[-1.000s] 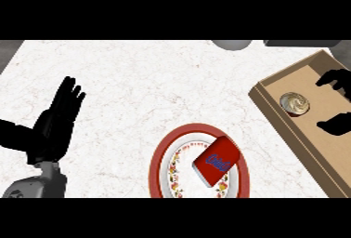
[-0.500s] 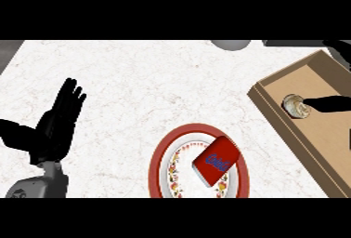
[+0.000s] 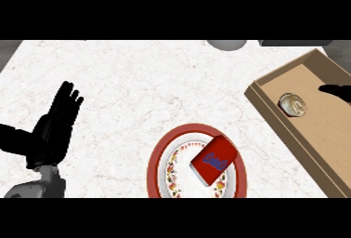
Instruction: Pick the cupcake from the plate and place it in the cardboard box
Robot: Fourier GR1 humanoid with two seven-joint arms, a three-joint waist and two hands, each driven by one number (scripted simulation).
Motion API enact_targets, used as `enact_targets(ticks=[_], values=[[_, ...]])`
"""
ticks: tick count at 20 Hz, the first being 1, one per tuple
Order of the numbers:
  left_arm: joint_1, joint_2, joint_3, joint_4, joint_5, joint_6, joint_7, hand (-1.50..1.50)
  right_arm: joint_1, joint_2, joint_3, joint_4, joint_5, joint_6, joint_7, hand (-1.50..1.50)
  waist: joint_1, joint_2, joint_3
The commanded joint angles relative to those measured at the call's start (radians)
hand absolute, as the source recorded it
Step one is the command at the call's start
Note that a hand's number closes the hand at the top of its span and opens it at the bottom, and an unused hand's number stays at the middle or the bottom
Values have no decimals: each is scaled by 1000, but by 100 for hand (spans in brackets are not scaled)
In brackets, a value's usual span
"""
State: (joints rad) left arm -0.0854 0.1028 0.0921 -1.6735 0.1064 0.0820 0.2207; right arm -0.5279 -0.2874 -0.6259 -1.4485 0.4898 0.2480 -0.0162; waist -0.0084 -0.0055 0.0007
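Observation:
The cupcake [image 3: 293, 104], pale and round in its wrapper, sits upright on the floor of the cardboard box [image 3: 321, 139] at the right. My right hand [image 3: 339, 92] shows only as a dark tip at the right edge, just right of the cupcake and apart from it, fingers straight and holding nothing. The red-rimmed plate [image 3: 153, 165] lies at the lower middle with a red packet [image 3: 212, 161] on it and no cupcake. My left hand [image 3: 55, 128] rests open at the left, fingers up.
A grey round object [image 3: 227, 44] and a dark one [image 3: 293, 42] sit at the counter's far edge. The box runs diagonally along the right side, its long wall facing the plate. White marbled counter lies between the left hand and the plate.
The right hand has drawn back to the right, off the cupcake, which stays in the box. The left hand has not moved.

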Motion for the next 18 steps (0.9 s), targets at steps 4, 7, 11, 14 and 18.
enact_targets(ticks=[4, 7, 11, 14, 18], values=[[-6, -18, -14, -1, -31, 29, -11, 0, -6, -91, -213, 23, -313, 131, 99, -150, -3, 3, 0], [-32, 11, 14, 18, 6, -10, -5, 0, 41, -113, -234, 66, -358, 105, 43, -150, 4, 5, 0], [31, -12, -1, 10, -4, -12, -48, 0, 49, -163, -240, 165, -393, 54, -43, -150, 12, 6, 0], [-79, 29, 36, 50, 17, -14, 27, 0, 134, -220, -280, 164, -472, 128, -62, -150, 5, 6, -1], [-31, -38, -26, 28, -31, 24, -21, 0, 142, -304, -279, 309, -512, 133, -138, -150, 9, 6, 0]])
